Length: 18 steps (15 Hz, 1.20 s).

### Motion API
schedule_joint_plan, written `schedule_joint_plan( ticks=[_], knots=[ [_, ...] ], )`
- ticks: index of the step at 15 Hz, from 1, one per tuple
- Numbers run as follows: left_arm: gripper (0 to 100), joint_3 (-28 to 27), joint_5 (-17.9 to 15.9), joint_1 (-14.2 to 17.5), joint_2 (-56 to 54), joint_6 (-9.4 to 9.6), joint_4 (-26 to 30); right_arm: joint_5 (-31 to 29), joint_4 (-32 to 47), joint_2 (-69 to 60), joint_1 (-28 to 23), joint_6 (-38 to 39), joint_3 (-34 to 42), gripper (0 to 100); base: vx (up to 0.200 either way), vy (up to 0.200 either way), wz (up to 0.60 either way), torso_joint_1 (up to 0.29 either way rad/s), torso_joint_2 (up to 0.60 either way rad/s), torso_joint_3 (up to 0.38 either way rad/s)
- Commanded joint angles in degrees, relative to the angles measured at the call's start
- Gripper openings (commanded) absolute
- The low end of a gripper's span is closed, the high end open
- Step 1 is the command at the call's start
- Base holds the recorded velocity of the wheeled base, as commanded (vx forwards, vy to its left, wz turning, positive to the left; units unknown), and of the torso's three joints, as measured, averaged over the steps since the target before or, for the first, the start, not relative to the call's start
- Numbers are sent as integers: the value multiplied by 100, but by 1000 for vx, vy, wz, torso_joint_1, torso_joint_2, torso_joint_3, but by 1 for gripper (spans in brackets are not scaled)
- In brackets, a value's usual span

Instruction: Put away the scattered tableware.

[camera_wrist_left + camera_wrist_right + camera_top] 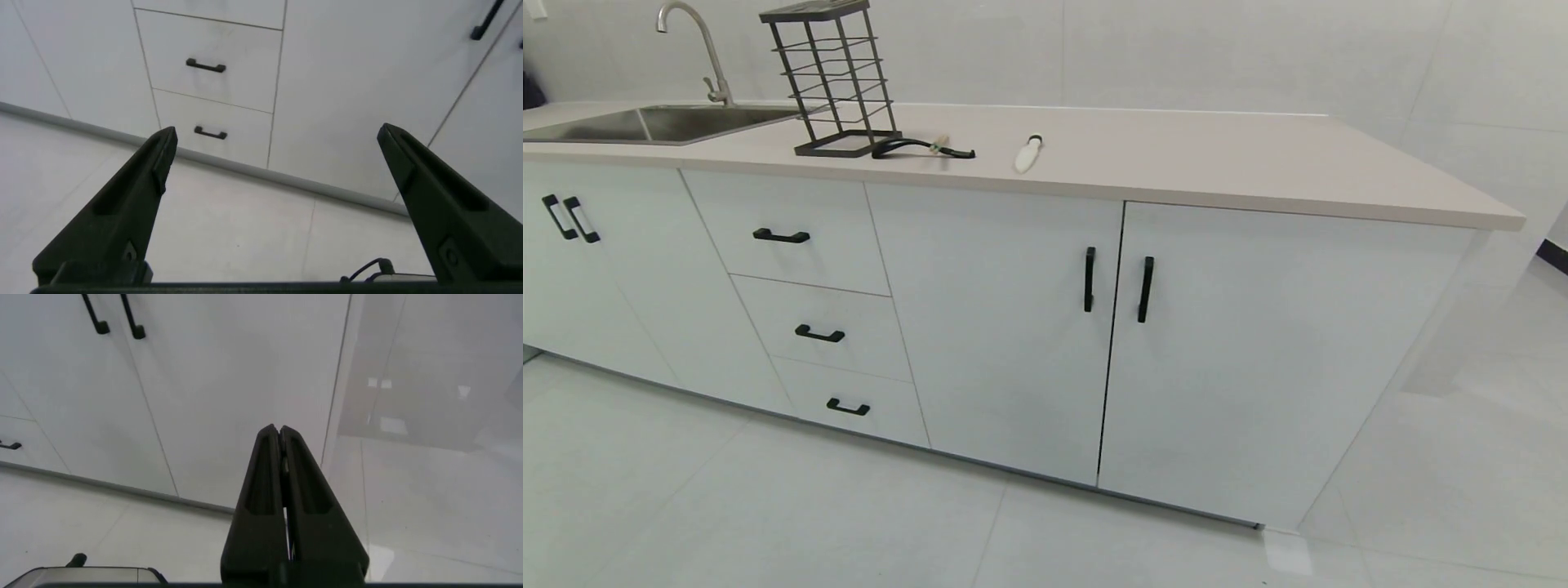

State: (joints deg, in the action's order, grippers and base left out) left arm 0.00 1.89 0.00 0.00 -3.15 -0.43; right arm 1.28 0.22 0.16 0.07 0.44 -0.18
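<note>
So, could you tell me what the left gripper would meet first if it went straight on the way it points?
Probably the foot of the white cabinet, beside the bottom drawer, just above the floor. Nothing lies between the left gripper and it, though depth is unclear.

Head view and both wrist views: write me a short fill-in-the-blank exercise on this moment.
The left gripper is ____, fingers wide apart.
The right gripper is ____, fingers pressed together.
On the countertop, the wire rack stands between the ____ and the black utensil.
The other utensil is ____ in colour.
Missing words: open; shut; sink; white.
</note>
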Motion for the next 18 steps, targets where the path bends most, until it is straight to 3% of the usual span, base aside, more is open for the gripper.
schedule_joint_plan(
  ticks=[1, 4, 6, 13, 18],
  knots=[
    [100, 0, 4, 0, 0, -2, -1, 4, -4, 11, 1, 0, 1, 0, 0, 200, 0, 2, -2, 2],
    [100, 0, 4, 0, 0, -2, -1, 4, -4, 19, 1, 0, 1, 0, 0, 200, 0, 2, 4, 2],
    [100, 0, 4, 0, 0, -2, -1, 4, -4, 11, 1, 9, 1, 0, 200, 200, 0, 2, 0, 2],
    [100, 0, 4, 0, 0, -2, -1, 4, 4, 19, 1, 9, 1, 0, 200, 0, 0, 0, 2, 4],
    [100, 0, 4, 0, 0, 16, -1, 4, -4, 19, 1, 9, 1, 0, 0, 200, 0, 3, 0, 0]
  ],
)
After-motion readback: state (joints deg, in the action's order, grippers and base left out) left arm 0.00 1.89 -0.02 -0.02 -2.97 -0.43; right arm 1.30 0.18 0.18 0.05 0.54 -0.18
